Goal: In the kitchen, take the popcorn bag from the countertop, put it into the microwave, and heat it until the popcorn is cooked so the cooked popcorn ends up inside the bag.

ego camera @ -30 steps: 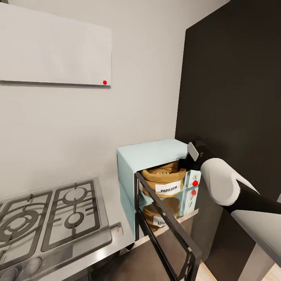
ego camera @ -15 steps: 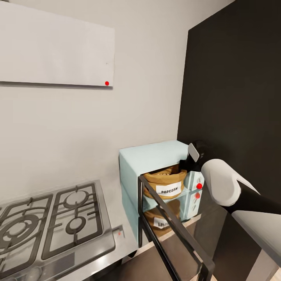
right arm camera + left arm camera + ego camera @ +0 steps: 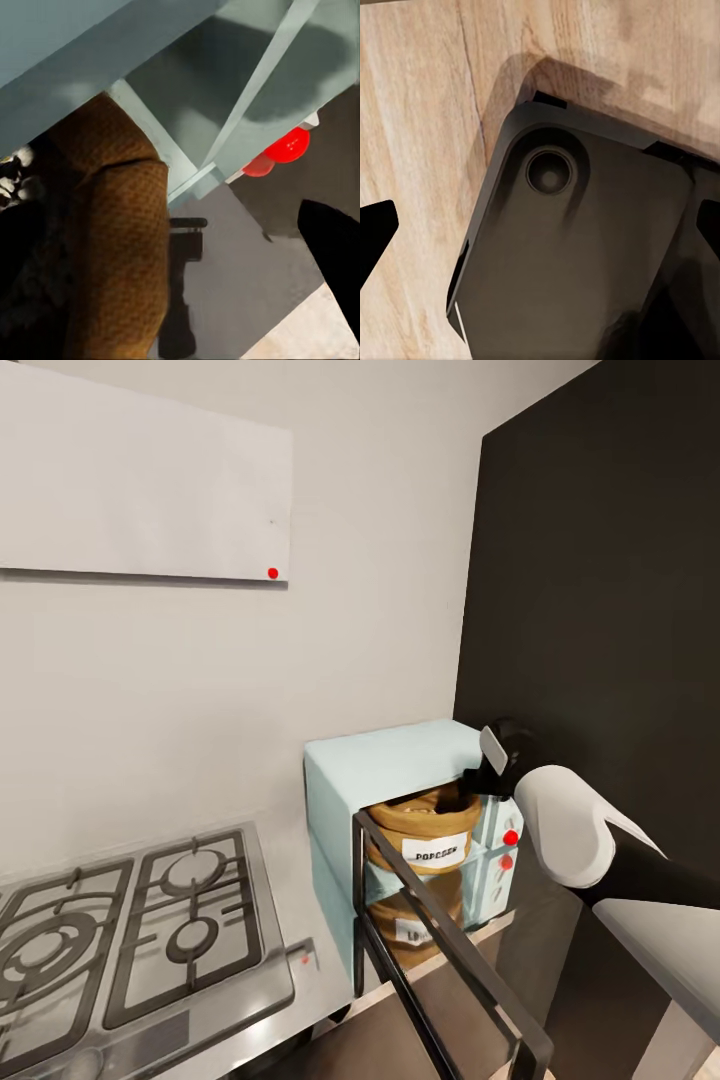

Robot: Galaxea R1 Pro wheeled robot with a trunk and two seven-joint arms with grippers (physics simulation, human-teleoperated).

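Head view: the microwave (image 3: 400,775) sits on the grey surface (image 3: 285,915) in the corner, its black-framed door (image 3: 440,950) swung wide open. Inside stands the popcorn bag (image 3: 425,835), POPCORN label facing out, and the right arm reaches to its rim. Right wrist view shows the burlap close against the camera, 1 red knob (image 3: 279,151) just beyond; whether the right pincer is clamped, I can't tell. Left wrist view looks down at wood flooring (image 3: 420,120) and a dark base (image 3: 577,255); the left pincer's state, no telling. Gas hob (image 3: 120,930) sits left of the microwave.
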